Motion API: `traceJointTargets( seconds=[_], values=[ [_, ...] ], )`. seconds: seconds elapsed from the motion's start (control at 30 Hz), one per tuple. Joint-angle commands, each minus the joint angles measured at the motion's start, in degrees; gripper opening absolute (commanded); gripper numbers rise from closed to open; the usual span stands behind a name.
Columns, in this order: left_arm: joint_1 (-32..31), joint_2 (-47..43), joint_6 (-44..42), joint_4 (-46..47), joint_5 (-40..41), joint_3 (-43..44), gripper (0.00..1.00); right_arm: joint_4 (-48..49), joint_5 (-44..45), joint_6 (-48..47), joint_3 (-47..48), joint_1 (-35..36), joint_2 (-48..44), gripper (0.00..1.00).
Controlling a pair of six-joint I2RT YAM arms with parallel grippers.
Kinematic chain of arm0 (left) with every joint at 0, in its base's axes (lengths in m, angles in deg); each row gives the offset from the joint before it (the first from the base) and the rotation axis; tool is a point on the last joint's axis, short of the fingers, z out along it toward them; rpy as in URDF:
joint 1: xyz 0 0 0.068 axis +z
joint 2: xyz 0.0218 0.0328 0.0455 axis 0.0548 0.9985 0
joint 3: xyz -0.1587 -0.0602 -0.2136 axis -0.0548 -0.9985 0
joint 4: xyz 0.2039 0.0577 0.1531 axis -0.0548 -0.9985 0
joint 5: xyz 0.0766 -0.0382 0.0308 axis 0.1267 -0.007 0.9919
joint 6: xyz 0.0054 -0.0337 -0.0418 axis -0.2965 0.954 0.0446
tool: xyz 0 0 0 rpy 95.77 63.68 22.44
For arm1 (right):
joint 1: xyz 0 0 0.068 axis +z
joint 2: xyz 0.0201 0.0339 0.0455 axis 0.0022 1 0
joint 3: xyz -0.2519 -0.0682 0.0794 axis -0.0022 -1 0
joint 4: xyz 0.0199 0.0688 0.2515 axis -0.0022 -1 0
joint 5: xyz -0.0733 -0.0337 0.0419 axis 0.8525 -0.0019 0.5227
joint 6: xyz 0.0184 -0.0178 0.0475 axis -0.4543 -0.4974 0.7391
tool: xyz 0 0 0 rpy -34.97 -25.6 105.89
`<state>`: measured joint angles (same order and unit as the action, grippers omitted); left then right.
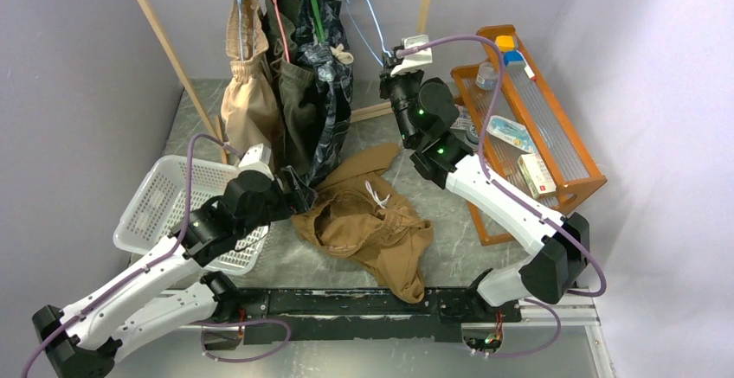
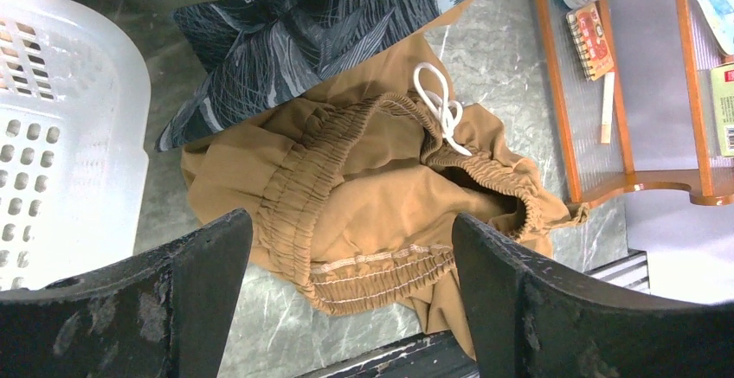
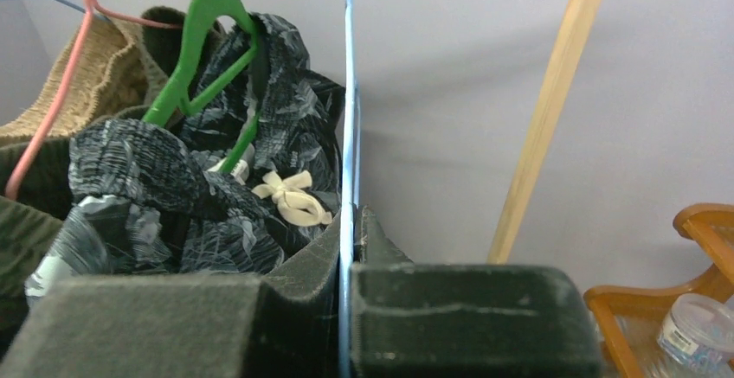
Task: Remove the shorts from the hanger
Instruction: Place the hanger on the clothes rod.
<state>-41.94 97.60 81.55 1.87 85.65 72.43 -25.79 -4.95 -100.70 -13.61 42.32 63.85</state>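
Observation:
The tan brown shorts (image 1: 372, 222) lie crumpled on the table, off any hanger; they also show in the left wrist view (image 2: 381, 205). My left gripper (image 1: 299, 195) is open and empty, just above their left edge. Three shorts still hang on the rail: light beige (image 1: 247, 92), olive green (image 1: 294, 110) and dark patterned (image 1: 333, 92) on a green hanger (image 3: 208, 58). My right gripper (image 1: 391, 60) is shut on the wire of an empty blue hanger (image 3: 348, 118), which hangs to the right of the patterned shorts (image 3: 199, 179).
A white laundry basket (image 1: 164, 214) sits at the left beside my left arm. An orange wooden rack (image 1: 528, 127) with small boxes and a jar stands at the right. The wooden rail's legs (image 1: 164, 49) frame the hanging clothes.

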Motion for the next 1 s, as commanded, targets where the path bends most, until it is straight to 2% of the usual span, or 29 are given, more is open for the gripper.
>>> traceJointTargets(
  seconds=[0.0, 0.2, 0.23, 0.3, 0.4, 0.53, 0.63, 0.83, 0.97],
  values=[
    [0.05, -0.73, 0.51, -1.59, 0.61, -0.21, 0.89, -1.17, -0.24, 1.95, -1.67, -1.73, -1.76, 0.00],
    [0.05, -1.63, 0.71, -1.11, -0.08, -0.79, 0.89, -7.03, -0.91, 4.07, -2.06, -3.73, -2.02, 0.00],
    [0.04, -1.51, 0.71, -1.18, -0.19, -0.76, 0.89, -8.16, -1.02, 4.45, -1.90, -4.04, -1.87, 0.07],
    [0.07, -1.24, 0.58, -1.20, -0.29, -0.67, 0.89, -10.70, -1.24, 5.74, -0.74, -4.68, -1.37, 0.33],
    [0.03, -0.84, 0.62, -1.33, -0.54, -0.44, 0.89, -15.89, -2.67, 6.93, 2.68, -5.19, -0.82, 0.36],
    [0.00, -0.70, 0.79, -1.46, -0.86, -0.28, 0.90, -20.42, -3.03, 9.22, 3.27, -5.51, -3.02, 0.57],
    [0.06, -0.70, 1.01, -1.25, -1.41, -0.80, 0.90, -22.74, -5.01, 11.21, -0.02, -5.63, -7.13, 0.75],
    [0.01, 0.44, 2.52, -0.33, -2.89, -3.08, 0.90, -31.92, -4.06, 21.45, -12.24, -5.72, -19.51, 0.82],
    [0.06, 1.96, 3.79, 1.55, -4.24, -5.17, 0.91, -37.28, -4.72, 32.88, -24.23, -5.70, -27.50, 0.84]
  ],
)
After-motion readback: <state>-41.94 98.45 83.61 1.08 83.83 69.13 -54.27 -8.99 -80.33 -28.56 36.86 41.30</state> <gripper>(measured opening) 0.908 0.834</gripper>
